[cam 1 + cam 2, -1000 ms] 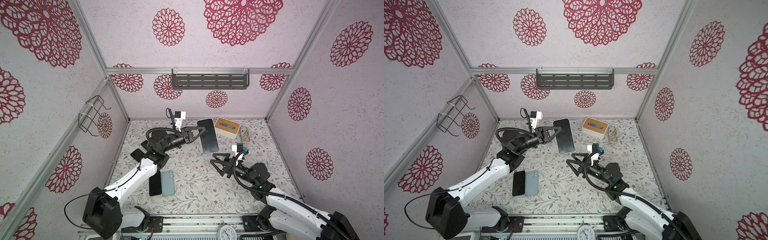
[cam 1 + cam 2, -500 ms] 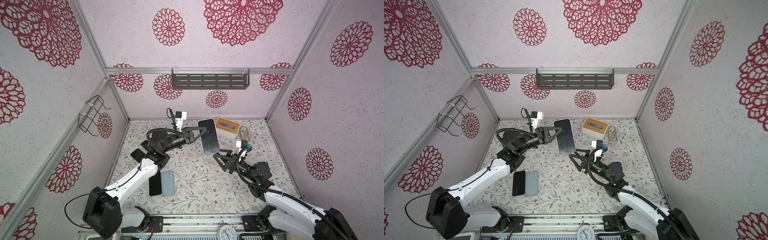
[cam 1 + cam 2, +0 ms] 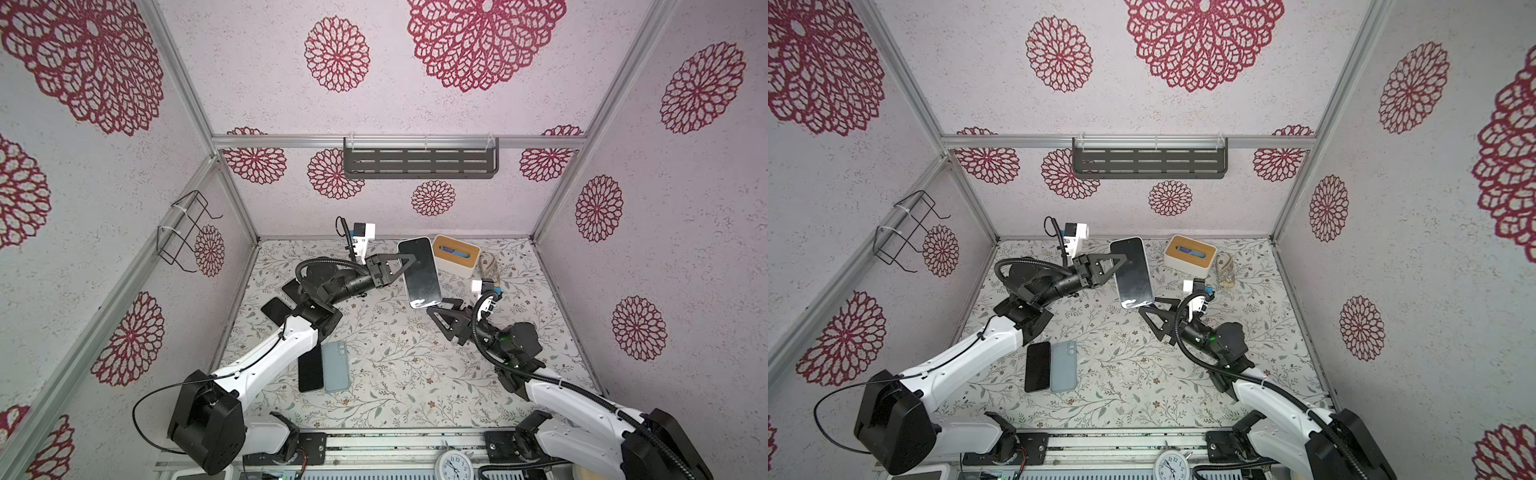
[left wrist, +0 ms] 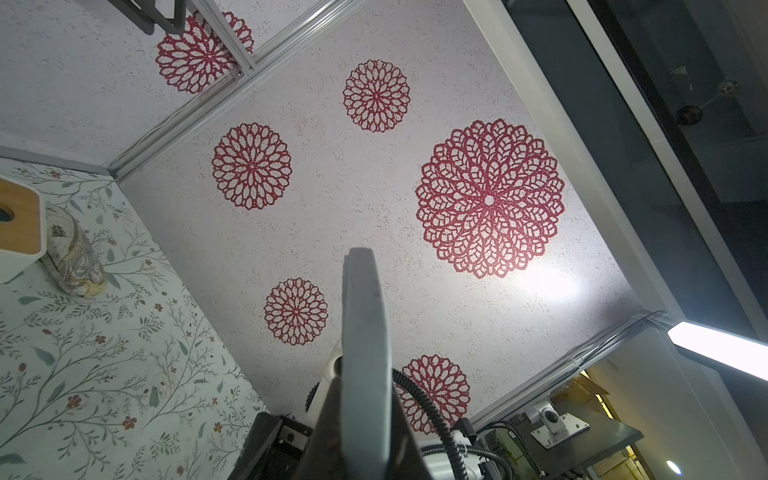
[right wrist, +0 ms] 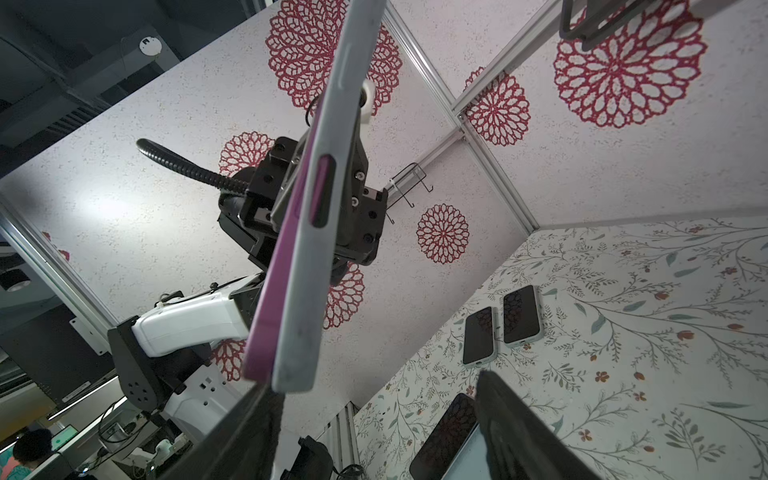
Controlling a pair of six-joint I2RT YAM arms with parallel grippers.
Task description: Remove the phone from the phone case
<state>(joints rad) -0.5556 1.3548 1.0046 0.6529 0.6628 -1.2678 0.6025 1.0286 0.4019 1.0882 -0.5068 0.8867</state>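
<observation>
The phone [image 3: 419,272] [image 3: 1133,272], dark screen up and still in its pale grey phone case [image 5: 307,249], hangs tilted in the air above the back of the table. My left gripper [image 3: 409,266] [image 3: 1121,266] is shut on its long side. In the left wrist view the case's edge [image 4: 365,324] runs up between the jaws. The right wrist view shows the phone's purple rim [image 5: 270,311] beside the case. My right gripper [image 3: 434,309] [image 3: 1148,307] [image 5: 374,399] stands open just under the phone's lower end, one finger close to its corner; contact cannot be told.
A black phone [image 3: 311,370] and a light blue case [image 3: 336,368] lie side by side near the left arm, with more dark phones [image 3: 276,309] behind it. A wood-topped white box [image 3: 455,255] and a patterned bundle [image 3: 487,266] sit at the back right.
My right gripper has risen and moved toward the back, from the table's middle to just under the phone's lower end. The left gripper and the phone have barely moved.
</observation>
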